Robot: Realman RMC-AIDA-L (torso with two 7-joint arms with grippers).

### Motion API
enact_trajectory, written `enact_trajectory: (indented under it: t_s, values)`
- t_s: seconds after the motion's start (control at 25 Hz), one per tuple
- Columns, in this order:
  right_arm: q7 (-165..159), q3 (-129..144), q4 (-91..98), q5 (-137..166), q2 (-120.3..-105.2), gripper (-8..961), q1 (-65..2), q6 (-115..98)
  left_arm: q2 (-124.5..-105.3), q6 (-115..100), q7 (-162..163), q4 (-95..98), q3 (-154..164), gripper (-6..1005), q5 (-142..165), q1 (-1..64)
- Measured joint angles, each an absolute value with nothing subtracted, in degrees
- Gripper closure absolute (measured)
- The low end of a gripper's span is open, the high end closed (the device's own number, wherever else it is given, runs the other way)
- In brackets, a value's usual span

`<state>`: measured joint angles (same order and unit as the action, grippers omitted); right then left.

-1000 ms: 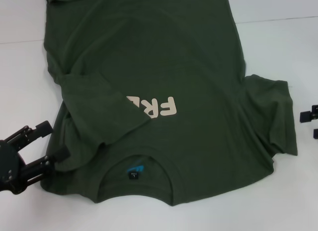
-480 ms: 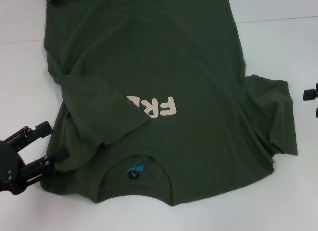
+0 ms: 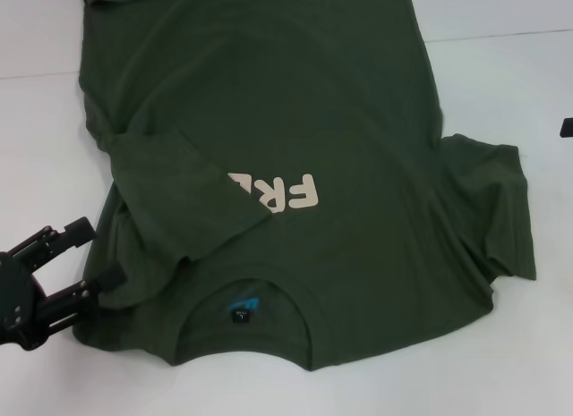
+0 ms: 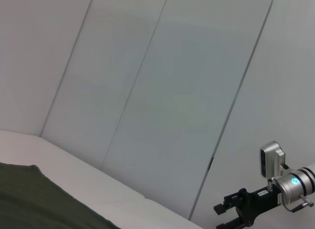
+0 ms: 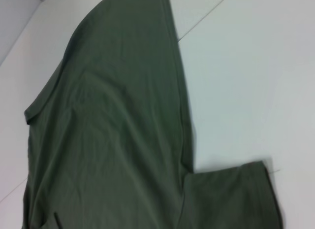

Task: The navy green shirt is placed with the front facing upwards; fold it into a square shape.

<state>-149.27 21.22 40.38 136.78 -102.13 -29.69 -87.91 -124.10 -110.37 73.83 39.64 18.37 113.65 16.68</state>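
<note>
Beside shirt [image 3: 286, 165] edge, left gripper [image 3: 97, 255] open; right gripper [image 4: 229, 214] open, left-wrist view only.

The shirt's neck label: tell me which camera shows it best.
The head view. There the label sits in plain sight, blue and black inside the collar of the shirt, near the table's front edge. The right wrist view shows only plain green cloth and one sleeve; the left wrist view catches just a dark corner of cloth.

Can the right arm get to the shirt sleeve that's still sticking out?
Probably yes. That sleeve lies flat and uncovered on the shirt's right side, with bare table around it. The right pincer is beside it at the head view's edge; the left pincer is far across.
</note>
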Motion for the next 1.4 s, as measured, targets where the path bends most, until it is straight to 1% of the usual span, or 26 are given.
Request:
enact_trajectory:
  t_s: [0.2,0.28,0.4,0.48,0.68,0.88,1.12,1.4]
  values:
    - [-148.9,22.9,40.1,137.4,-102.69,247,-30.0,-86.0,-124.10,-110.4,73.8,39.6,18.4,159,113.6,16.7]
    - [-149.3,25.7,39.6,138.9,-103.50,248,-30.5,-85.7,-124.10,-110.4,73.8,39.6,18.4,159,113.6,16.7]
    - [-149.4,27.1,39.0,140.2,-103.78,248,-31.0,-86.4,-124.10,-110.4,73.8,39.5,18.4,159,113.6,16.7]
    - [-149.7,27.9,38.5,141.8,-103.79,248,-31.5,-87.5,-124.10,-110.4,73.9,39.5,18.4,159,113.6,16.7]
    - [-150.3,28.1,38.5,145.4,-103.26,249,-32.2,-90.2,-124.10,-110.1,73.9,39.4,18.4,159,113.6,16.7]
    - [-150.2,28.4,37.7,147.5,-103.27,250,-32.2,-91.2,-124.10,-109.9,73.9,39.3,18.4,159,113.6,16.8]
    - [-149.9,28.5,36.3,147.7,-103.67,251,-32.2,-91.1,-124.10,-109.9,73.9,39.3,18.4,159,113.6,16.8]
    - [-149.9,28.7,36.2,147.6,-104.75,252,-32.3,-90.3,-124.10,-109.8,73.9,39.3,18.4,159,113.6,16.8]
